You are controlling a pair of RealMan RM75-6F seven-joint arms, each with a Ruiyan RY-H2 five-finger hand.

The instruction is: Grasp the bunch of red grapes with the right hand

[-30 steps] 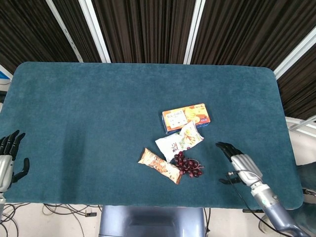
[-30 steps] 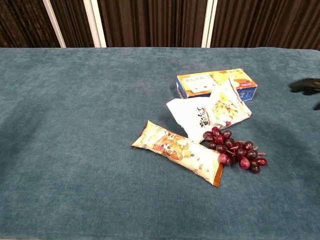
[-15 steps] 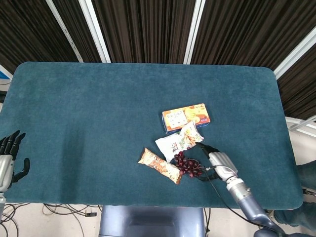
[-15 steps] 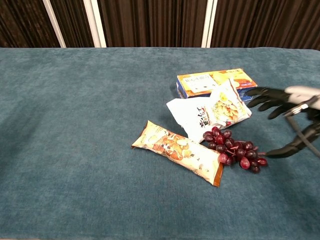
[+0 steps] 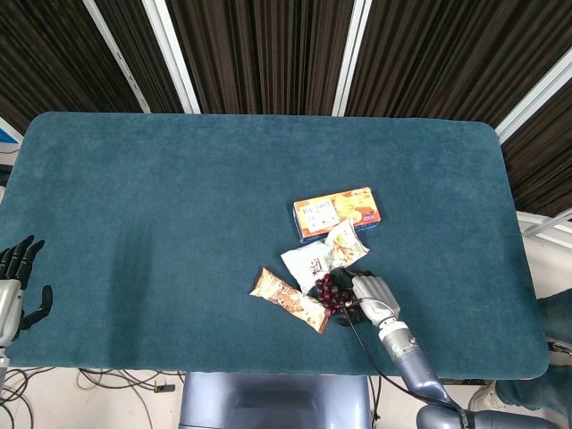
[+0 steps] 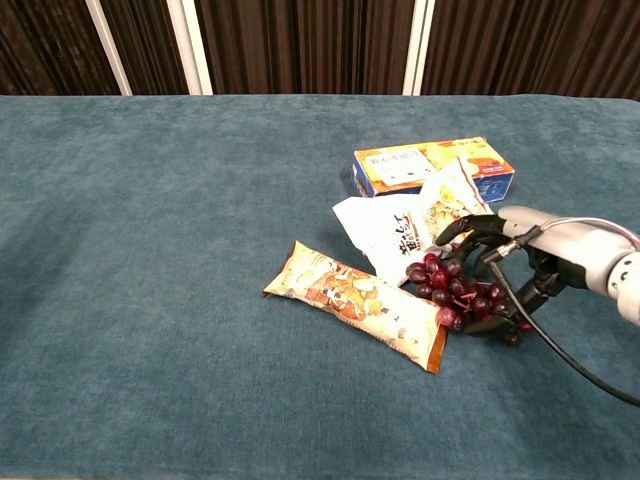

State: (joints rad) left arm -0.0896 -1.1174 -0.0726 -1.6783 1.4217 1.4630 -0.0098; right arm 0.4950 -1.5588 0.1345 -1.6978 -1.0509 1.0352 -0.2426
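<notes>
I've got the right hand over the grapes, fingers curled around the bunch at 3 o'clock of the snack bar, while my left hand idles spread at the table edge.

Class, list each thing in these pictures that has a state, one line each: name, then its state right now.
right hand: fingers curled around the red grapes, on the table
left hand: open, fingers spread, at the table's edge, holding nothing
red grapes: lying on the cloth, partly covered by the right hand
long snack packet: sealed, lying flat
white snack bag: lying flat, leaning onto the box
orange box: closed, lying flat
</notes>
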